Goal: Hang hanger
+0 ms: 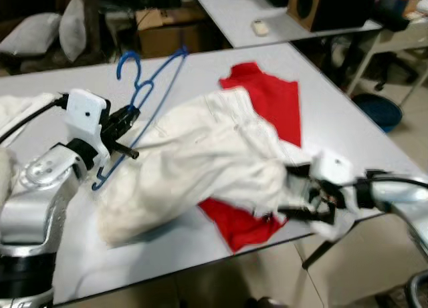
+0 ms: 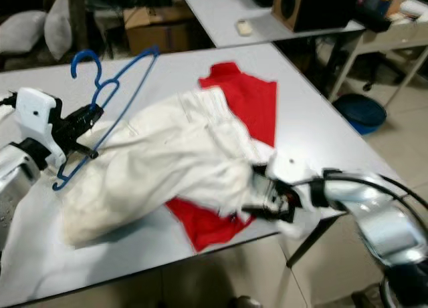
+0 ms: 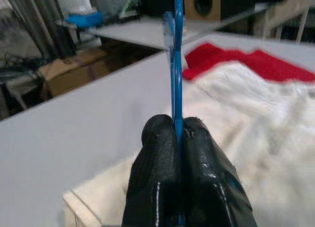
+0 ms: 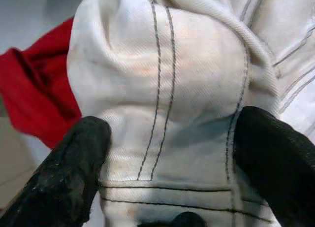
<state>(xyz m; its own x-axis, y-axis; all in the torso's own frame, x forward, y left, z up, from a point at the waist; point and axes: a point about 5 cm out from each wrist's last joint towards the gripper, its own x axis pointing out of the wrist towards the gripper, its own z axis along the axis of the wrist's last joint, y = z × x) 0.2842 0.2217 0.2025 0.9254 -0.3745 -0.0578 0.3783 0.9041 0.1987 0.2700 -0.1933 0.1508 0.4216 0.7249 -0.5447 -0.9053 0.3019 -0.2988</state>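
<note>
Head stereo pair looks down, forward at table (image 1: pixel 221 61); both share garments. Left wrist cam: close along fingers (image 3: pixel 162 182), facing hanger (image 3: pixel 177 64). Right wrist cam: very close on white cloth (image 4: pixel 167 89).

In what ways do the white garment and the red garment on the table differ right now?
The white garment lies on top; the red garment lies beneath it, partly covered. The white one is bunched and rumpled, the red one mostly flat. The right end effector stands open around a fold of the white garment, while nothing touches the red one. The left end effector holds the blue hanger beside the white garment. Both garments rest on the grey table.
</note>
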